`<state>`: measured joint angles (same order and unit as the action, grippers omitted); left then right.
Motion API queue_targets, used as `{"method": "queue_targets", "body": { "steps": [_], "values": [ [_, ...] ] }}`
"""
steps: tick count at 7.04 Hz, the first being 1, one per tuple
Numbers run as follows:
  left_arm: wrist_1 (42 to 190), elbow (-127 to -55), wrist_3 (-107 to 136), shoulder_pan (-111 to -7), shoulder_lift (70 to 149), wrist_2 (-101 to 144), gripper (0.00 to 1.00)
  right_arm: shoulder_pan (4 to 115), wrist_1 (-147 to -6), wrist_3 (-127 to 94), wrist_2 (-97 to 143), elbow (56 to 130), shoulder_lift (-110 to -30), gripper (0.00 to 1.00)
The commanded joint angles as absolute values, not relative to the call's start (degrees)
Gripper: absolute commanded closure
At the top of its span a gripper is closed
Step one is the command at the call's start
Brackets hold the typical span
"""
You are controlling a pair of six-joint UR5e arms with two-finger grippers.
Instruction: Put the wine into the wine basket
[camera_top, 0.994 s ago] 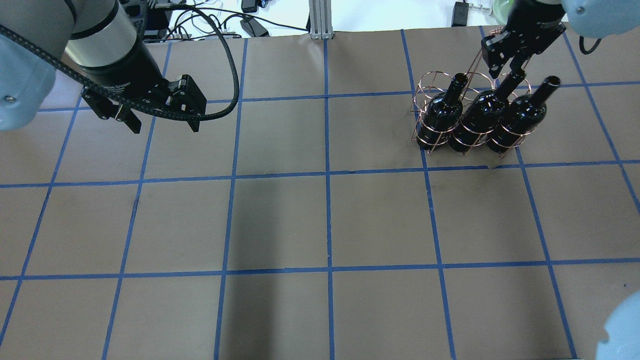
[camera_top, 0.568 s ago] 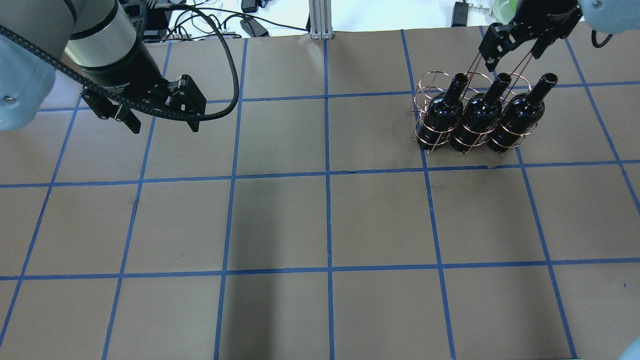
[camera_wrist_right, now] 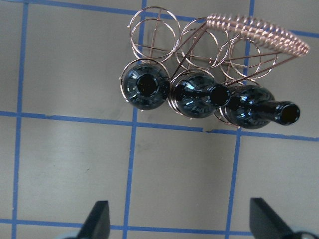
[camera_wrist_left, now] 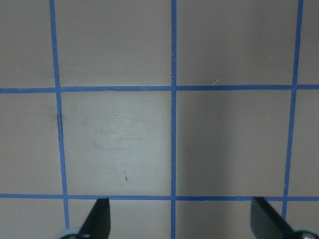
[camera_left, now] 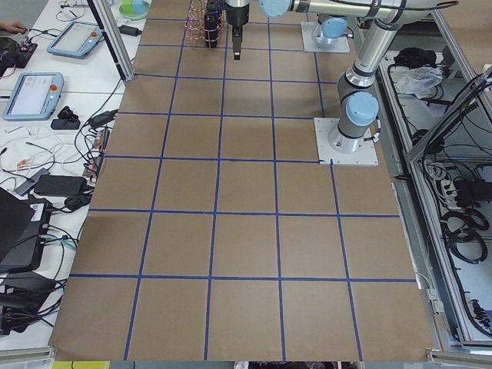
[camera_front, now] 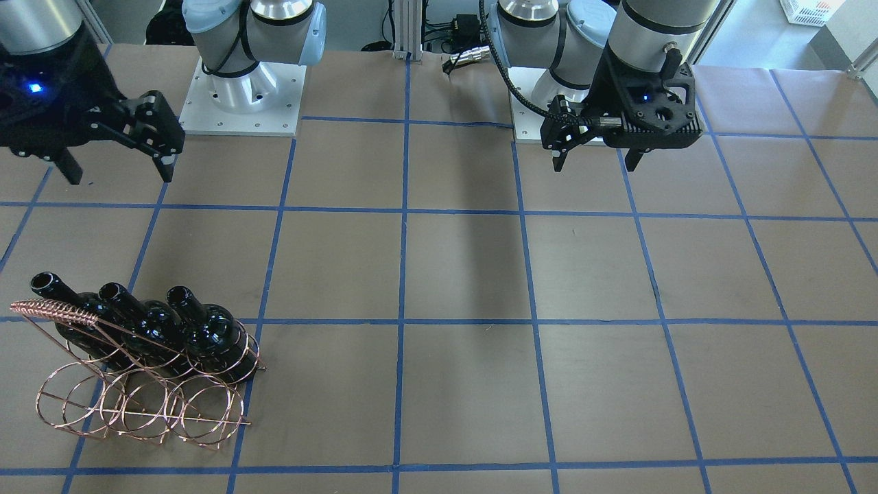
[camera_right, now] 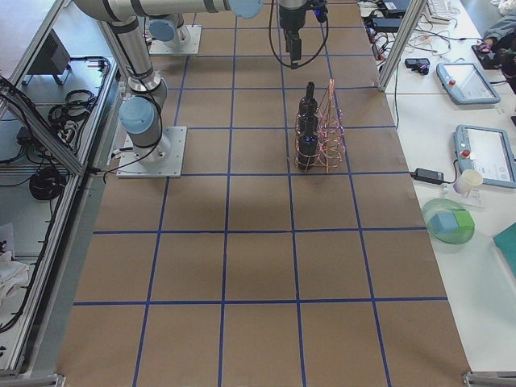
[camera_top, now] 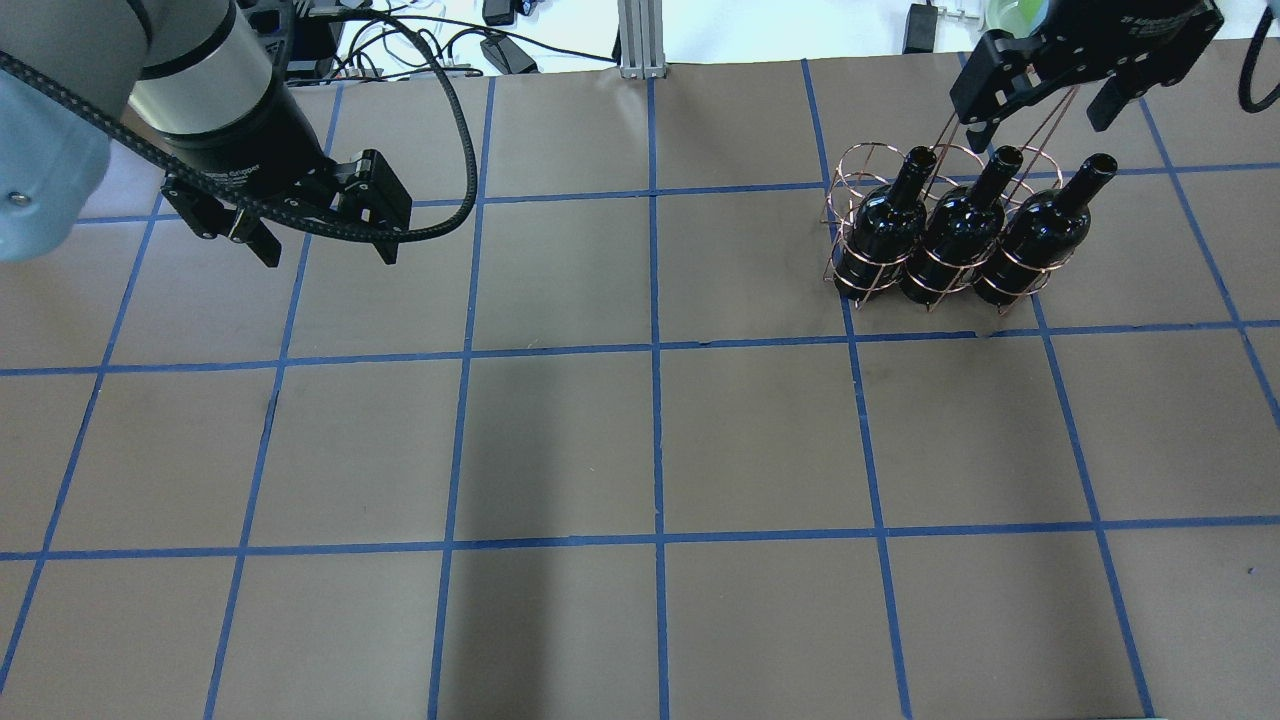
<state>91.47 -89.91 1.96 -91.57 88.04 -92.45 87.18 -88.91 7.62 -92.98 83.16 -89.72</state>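
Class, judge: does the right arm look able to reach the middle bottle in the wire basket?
Probably yes. The right pincer hangs open above, well clear of the middle bottle, nothing between them; the basket's handle sits on the far side.

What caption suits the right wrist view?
Three black bottles seated in the copper wire basket; right gripper open, empty.
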Motion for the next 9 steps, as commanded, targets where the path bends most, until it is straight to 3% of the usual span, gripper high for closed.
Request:
{"method": "queue_targets", "body": {
  "steps": [1, 9],
  "values": [
    [91.32, -89.91, 1.93, -91.58, 87.89, -92.20, 0.00, 93.58, -88.68, -1.20, -92.99, 85.16, -91.50, 0.00],
    [91.76, -89.91, -0.09, -91.85, 86.22, -91.67, 0.00, 93.87, -87.89, -8.00, -88.33, 85.34, -91.14, 0.00]
  ]
}}
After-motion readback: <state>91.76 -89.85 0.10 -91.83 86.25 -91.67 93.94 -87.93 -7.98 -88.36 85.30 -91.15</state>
